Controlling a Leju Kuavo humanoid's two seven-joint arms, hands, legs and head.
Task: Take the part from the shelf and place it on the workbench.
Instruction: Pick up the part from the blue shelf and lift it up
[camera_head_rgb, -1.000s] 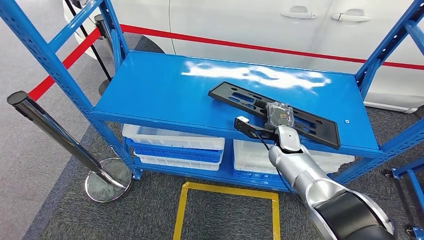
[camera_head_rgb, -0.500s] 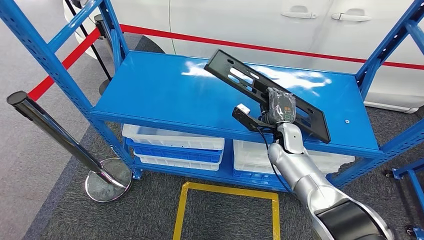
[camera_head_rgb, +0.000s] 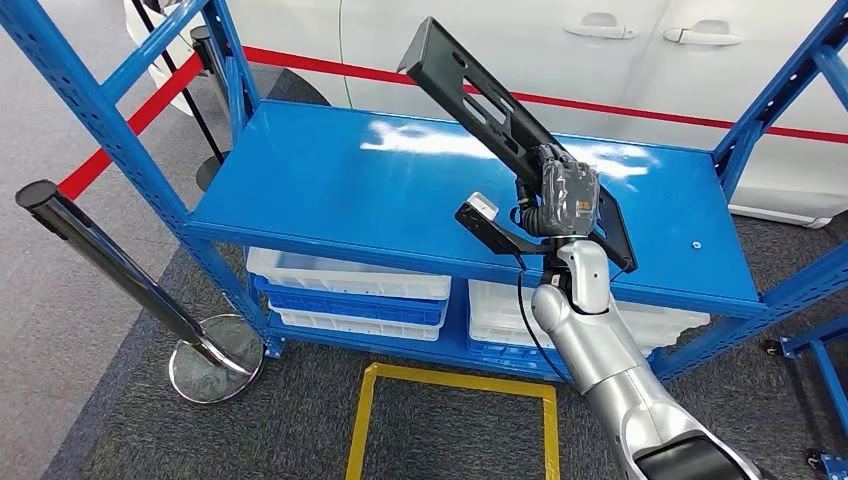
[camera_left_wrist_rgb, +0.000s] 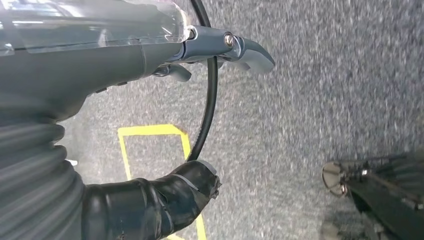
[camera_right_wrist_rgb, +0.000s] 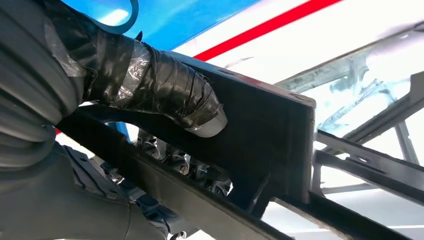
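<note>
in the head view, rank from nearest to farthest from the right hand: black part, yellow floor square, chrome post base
1. black part, gripped in the right hand above the shelf.
2. yellow floor square, below on the carpet.
3. chrome post base, far left on the floor.

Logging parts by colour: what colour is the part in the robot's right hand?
Black part, clearest in head view.

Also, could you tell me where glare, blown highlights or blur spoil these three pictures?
Head view: sharp overall, with a white glare patch on the blue shelf behind the black part. Right wrist view: the background is blown out white, leaving the part and right hand dark, nearly a silhouette. Left wrist view: the left hand is sharp; the grey carpet looks smeared.
</note>
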